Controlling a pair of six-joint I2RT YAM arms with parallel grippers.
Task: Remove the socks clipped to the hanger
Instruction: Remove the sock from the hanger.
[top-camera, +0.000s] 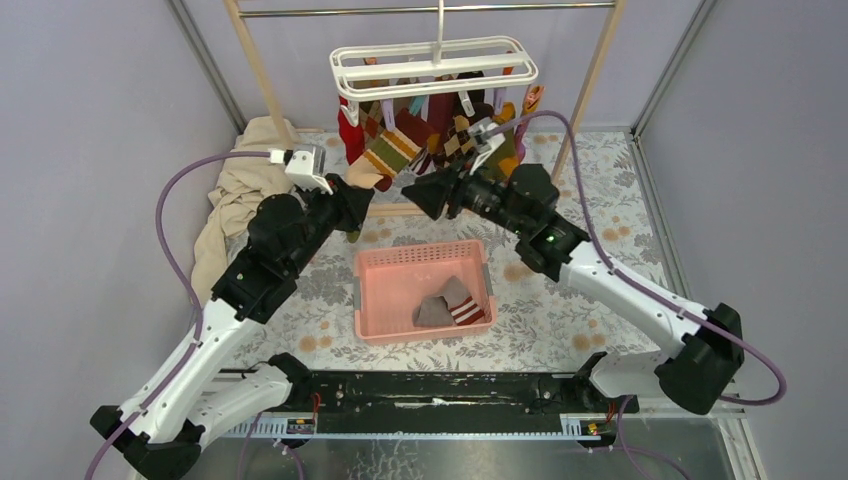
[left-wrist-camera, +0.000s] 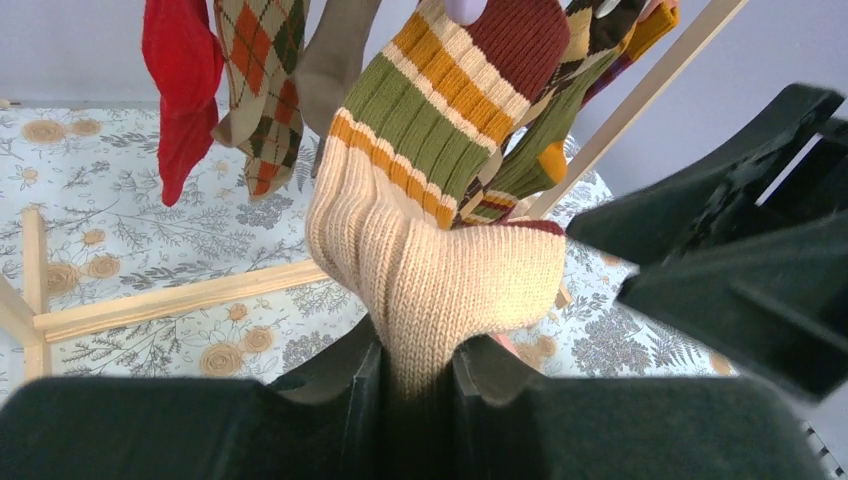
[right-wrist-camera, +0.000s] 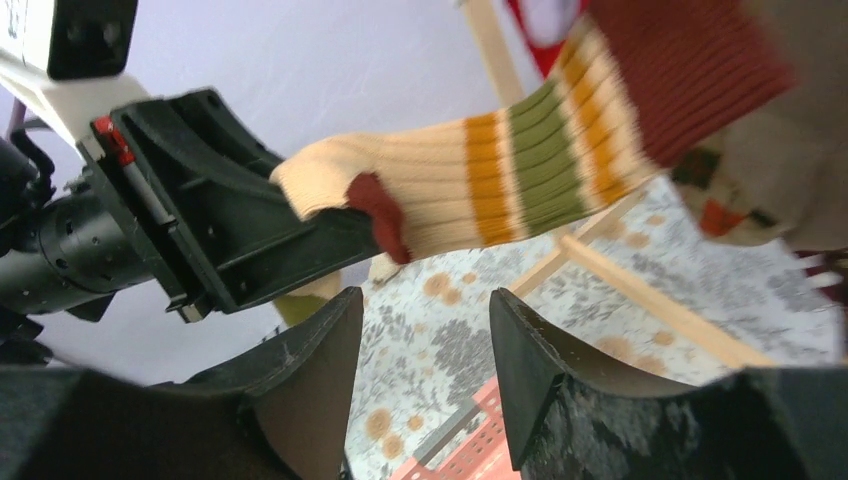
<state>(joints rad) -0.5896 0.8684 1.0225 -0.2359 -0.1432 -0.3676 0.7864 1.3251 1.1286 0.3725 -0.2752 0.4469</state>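
Hanging in the upper centre of the top view, the socks (top-camera: 430, 135) are dangling in an overlapping cluster under the white hanger (top-camera: 435, 62), and the overlap is preventing an exact count. One striped sock (left-wrist-camera: 440, 170) is stretching with its long axis running from upper right to lower left. Its cream toe is pointing into the left gripper (left-wrist-camera: 420, 370), which is pinching it. Just beside, the right gripper (right-wrist-camera: 425, 340) is hovering with jaws spread, gripping nothing. One pink basket (top-camera: 372, 300) at centre frame is holding one item: a folded grey sock (top-camera: 433, 312) with a banded part (top-camera: 463, 302).
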